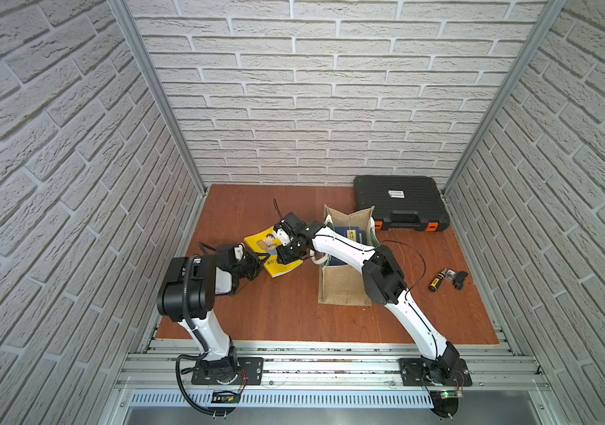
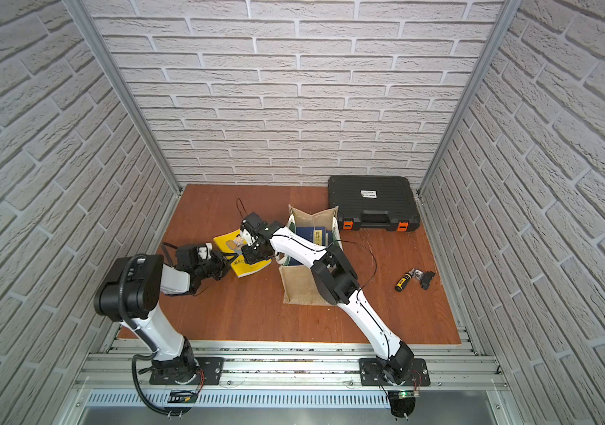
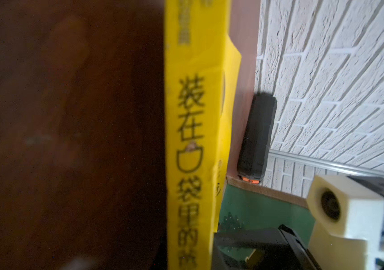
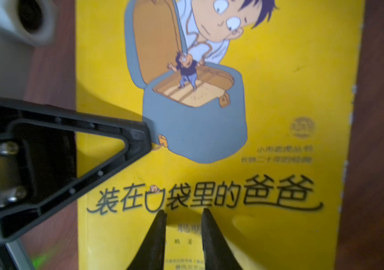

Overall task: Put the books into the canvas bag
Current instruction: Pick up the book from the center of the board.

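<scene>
Wooden worktop (image 1: 275, 312): yellow book (image 1: 282, 270) looks spine-clamped by left pincer (image 1: 258, 265), bound for canvas bag (image 1: 345, 287); right pincer (image 4: 183, 217) held slightly open above.

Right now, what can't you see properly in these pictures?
Books in the canvas bag: right arm covers most in both top views.
Left gripper: right wrist view shows one finger on the yellow book; the other is hidden.
Small tool: top views, too small to name.
</scene>
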Tool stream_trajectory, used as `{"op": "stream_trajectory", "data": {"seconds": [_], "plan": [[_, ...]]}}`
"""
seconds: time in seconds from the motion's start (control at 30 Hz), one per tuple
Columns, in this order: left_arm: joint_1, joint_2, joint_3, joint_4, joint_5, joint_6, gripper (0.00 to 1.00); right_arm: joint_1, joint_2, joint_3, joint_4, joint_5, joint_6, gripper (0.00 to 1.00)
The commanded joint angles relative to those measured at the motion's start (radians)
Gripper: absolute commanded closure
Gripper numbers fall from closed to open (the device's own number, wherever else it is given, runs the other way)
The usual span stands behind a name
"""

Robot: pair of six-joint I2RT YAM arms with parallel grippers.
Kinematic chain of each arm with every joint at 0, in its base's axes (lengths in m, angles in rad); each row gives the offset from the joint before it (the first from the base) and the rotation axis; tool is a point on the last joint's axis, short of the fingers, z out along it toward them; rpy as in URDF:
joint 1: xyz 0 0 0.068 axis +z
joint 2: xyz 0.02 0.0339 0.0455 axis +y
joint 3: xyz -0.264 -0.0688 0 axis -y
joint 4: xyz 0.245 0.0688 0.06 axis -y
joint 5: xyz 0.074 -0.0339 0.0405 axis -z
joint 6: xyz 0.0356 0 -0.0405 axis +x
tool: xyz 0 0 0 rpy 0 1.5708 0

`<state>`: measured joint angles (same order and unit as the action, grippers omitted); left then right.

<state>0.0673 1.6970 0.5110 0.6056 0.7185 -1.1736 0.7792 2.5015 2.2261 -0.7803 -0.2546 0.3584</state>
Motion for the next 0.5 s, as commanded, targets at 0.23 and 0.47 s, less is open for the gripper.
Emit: {"op": "stream_trajectory", "data": {"seconds": [0.23,0.47], "plan": [[0.058,-0.548,0.357,-0.912,-0.103,0.677,1.00,0.063,-0.317,-0.020,-0.053,0.027,-0.066,0.61],[0.114,-0.759,0.458,-0.985,0.106,0.752,1.00,0.085,-0.565,-0.087,0.004,-0.009,-0.091,0.44]]}}
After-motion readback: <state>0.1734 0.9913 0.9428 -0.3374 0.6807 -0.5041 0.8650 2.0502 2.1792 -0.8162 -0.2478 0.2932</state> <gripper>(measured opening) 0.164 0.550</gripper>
